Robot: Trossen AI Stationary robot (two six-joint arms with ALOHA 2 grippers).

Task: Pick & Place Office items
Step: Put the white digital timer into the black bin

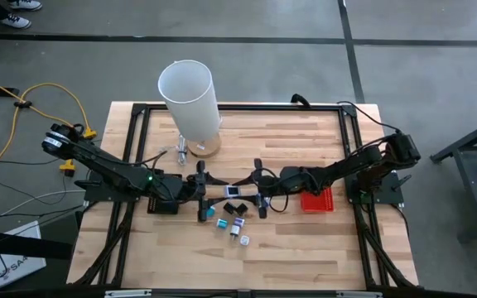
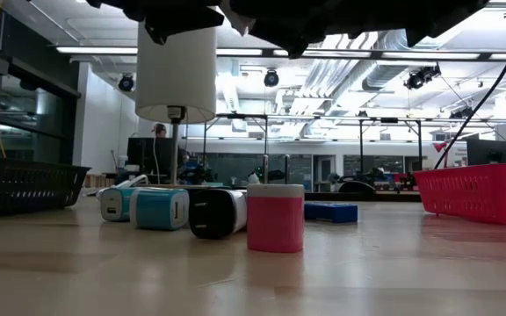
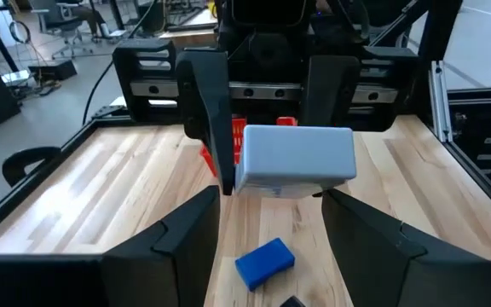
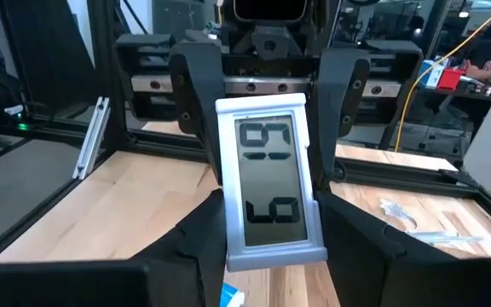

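Left gripper [image 1: 202, 201] seen mid-table, facing right gripper [image 1: 260, 199]; white digital display unit [image 1: 232, 192] held between them, long axis running gripper to gripper. Display [image 3: 295, 159] clamped by right fingers; left fingers part open, flanking it untouched. Remaining office items [image 1: 233, 224] scattered just below. Red basket [image 1: 316, 201] nearer right arm.

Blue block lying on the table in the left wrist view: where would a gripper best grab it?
Grip the blue block across its two long sides, coming straight down: it lies flat on the table, narrow enough for a gripper, I'd judge, with bare wood beside it. The left gripper and right gripper meet over mid-table.
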